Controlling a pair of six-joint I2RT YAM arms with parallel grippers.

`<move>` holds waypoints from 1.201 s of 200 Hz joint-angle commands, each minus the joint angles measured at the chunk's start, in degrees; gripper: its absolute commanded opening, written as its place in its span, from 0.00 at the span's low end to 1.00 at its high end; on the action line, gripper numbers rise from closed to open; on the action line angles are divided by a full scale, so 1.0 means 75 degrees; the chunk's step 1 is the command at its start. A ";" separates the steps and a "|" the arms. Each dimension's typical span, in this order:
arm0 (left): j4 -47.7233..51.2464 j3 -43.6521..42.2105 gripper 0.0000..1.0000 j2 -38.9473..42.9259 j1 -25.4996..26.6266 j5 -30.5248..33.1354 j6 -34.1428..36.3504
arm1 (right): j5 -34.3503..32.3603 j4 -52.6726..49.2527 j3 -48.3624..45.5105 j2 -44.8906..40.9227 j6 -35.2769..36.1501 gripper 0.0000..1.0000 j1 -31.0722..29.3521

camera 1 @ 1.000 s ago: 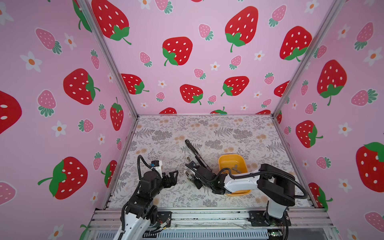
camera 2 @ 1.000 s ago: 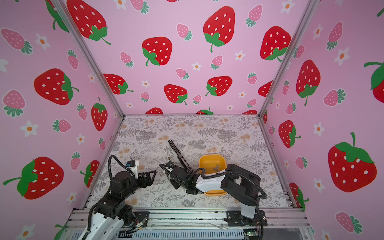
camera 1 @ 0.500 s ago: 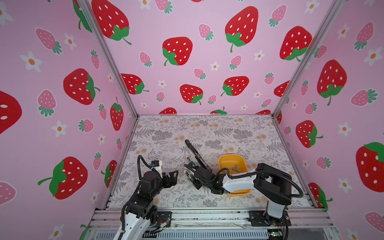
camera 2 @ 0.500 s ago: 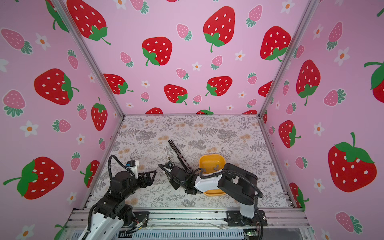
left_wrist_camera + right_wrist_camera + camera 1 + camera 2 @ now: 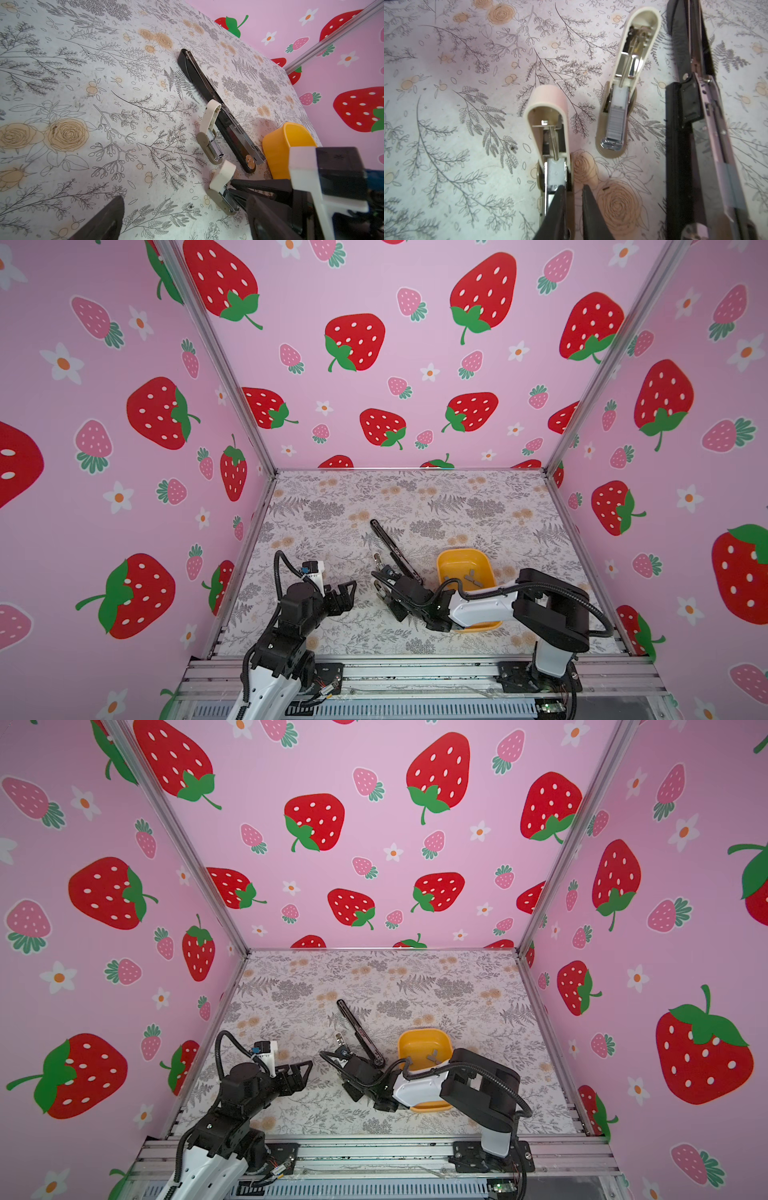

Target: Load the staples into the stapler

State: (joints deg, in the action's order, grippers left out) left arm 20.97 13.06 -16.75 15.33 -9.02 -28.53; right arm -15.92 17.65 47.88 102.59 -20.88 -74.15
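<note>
- My right fingers (image 5: 563, 194) are drawn nearly together, with only a thin slit between the black tips. One tip lies over the open metal channel of the nearer small stapler (image 5: 548, 124). I cannot tell whether they pinch anything.
- My left fingers (image 5: 345, 587) are spread wide and hold nothing. They hang over bare table (image 5: 332, 506), well apart from everything else.
- The stapler (image 5: 390, 547) is long, slim and black. It lies folded open and flat near the middle of the table, and its shiny metal rail faces up in the right wrist view.
- The staples (image 5: 472, 577) are small grey metal pieces in the bottom of the yellow bowl (image 5: 463, 551). The bowl is smooth plastic with rounded corners, just beside the stapler's near end.
- Both small staplers have glossy cream tops hinged open over dull brownish bases. The farther small stapler (image 5: 633, 52) lies between the nearer one and the black stapler. A ribbed grey strip (image 5: 615, 119) fills its channel.
- The table is matte and printed with grey ferns and tan roses.
- Compared with a second ago, the stapler, the bowl and the left arm have not moved. The right arm has shifted only slightly, and its tips are at the same small stapler.
</note>
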 commanded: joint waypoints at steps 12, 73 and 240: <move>-0.0161 0.0344 0.95 -0.0174 0.0027 0.0104 0.0009 | -0.0171 -0.0083 -0.0227 -0.0914 0.0168 0.22 -0.0063; -0.1027 0.0501 0.95 -0.1387 0.0029 0.0026 -0.0188 | 0.0453 0.0817 -0.1289 -0.1285 0.0116 0.43 -0.0298; -0.3216 0.0708 0.84 -0.4688 0.0065 -0.0017 -0.0254 | 0.0260 0.0987 -0.1099 0.0419 0.0512 0.44 -0.0364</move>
State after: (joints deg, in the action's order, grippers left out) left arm -0.30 16.14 -49.80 15.44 -9.45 -31.27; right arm -13.08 28.40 39.46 103.00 -17.96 -76.66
